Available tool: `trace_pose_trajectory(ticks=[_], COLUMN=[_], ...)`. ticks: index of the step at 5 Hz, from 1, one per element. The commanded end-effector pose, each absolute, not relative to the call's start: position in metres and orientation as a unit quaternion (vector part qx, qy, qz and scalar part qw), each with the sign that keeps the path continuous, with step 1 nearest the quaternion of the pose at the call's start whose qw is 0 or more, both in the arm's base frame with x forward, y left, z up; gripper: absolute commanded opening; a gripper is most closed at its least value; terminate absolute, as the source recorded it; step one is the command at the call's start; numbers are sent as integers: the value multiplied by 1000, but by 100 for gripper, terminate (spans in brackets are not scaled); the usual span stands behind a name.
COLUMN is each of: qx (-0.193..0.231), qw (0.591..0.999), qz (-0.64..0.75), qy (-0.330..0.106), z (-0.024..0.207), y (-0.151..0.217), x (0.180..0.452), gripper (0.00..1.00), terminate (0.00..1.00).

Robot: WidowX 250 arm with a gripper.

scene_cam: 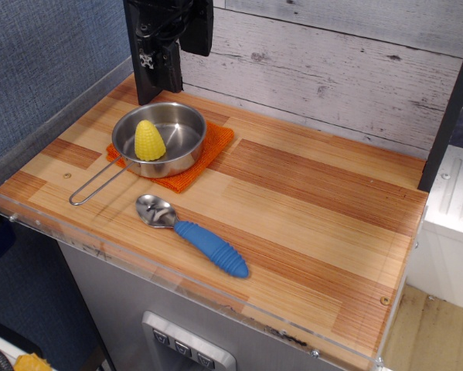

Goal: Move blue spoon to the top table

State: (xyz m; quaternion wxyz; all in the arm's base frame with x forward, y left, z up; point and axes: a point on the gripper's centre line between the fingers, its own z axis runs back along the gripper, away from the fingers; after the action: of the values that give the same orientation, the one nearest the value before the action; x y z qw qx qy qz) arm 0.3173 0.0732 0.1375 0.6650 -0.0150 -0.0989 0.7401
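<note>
The blue spoon lies flat on the wooden table near its front edge. Its silver bowl points left and its ribbed blue handle points right and toward the front. My black gripper hangs at the back left of the table, just behind the steel pan. It is well apart from the spoon and holds nothing that I can see. Its fingers are dark and overlap, but they are open.
A steel pan with a wire handle sits on a small orange cloth at the back left. A yellow toy corn stands in the pan. A clear acrylic rim edges the table. A white plank wall stands behind.
</note>
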Motion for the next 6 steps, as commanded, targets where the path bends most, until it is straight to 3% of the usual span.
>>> trace_pose_trajectory(ticks=[1,4,6], qx=[-15,-18,-23], qw=[665,746,750], qz=[740,651,649], qy=[-99,-136,-128], z=[137,124,74], y=[73,62,60], x=[317,268,244], gripper=[100,100,100], terminate=[0,0,0])
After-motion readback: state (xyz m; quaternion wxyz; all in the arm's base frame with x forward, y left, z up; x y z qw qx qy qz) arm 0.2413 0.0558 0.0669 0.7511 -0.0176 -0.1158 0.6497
